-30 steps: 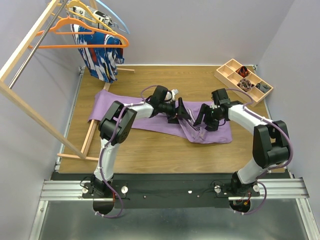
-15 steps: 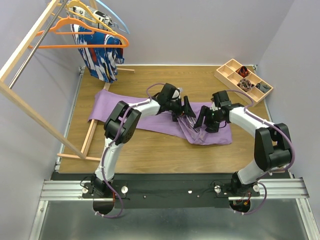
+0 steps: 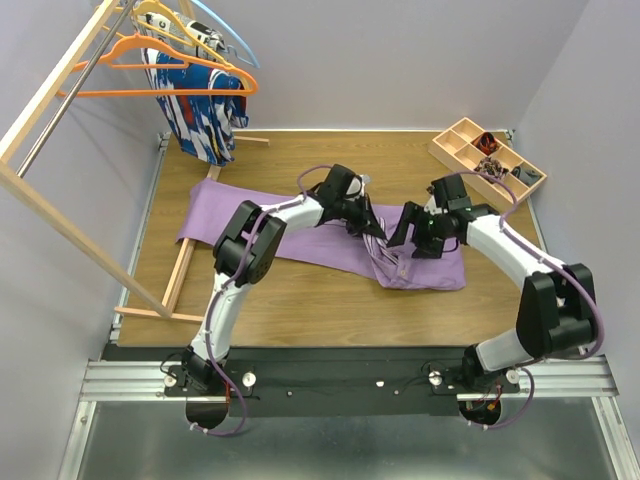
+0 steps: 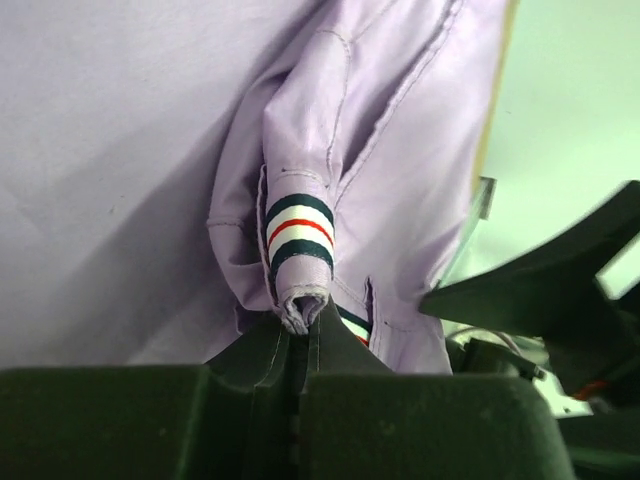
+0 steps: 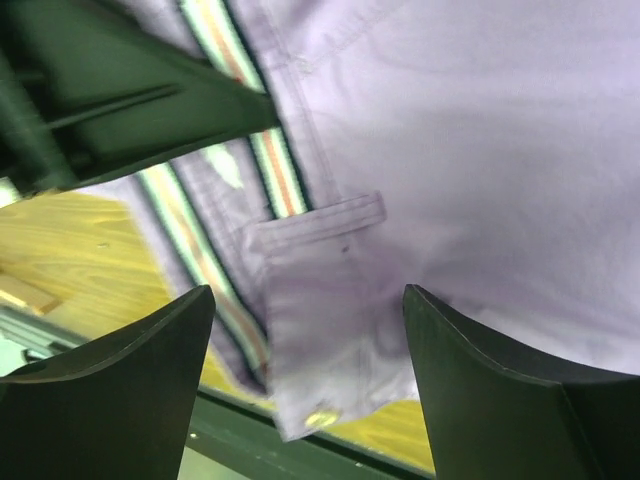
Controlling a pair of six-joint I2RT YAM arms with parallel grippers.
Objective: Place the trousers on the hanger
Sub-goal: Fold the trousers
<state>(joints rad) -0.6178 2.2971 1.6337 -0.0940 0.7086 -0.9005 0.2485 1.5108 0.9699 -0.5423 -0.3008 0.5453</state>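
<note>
Soft matt lilac cloth trousers (image 3: pixel 212 214) on smooth wooden table (image 3: pixel 330 312)

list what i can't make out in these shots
- Top view: where the left hand grips the trousers is hidden by the hand itself; only the left wrist view shows the waistband clamped.
- Top view: the tray contents are too small to name.
- Top view: the hanger hook is lost among other hangers.
- Right wrist view: a shiny spot at the cloth's edge is blurred; button or not, unclear.
</note>
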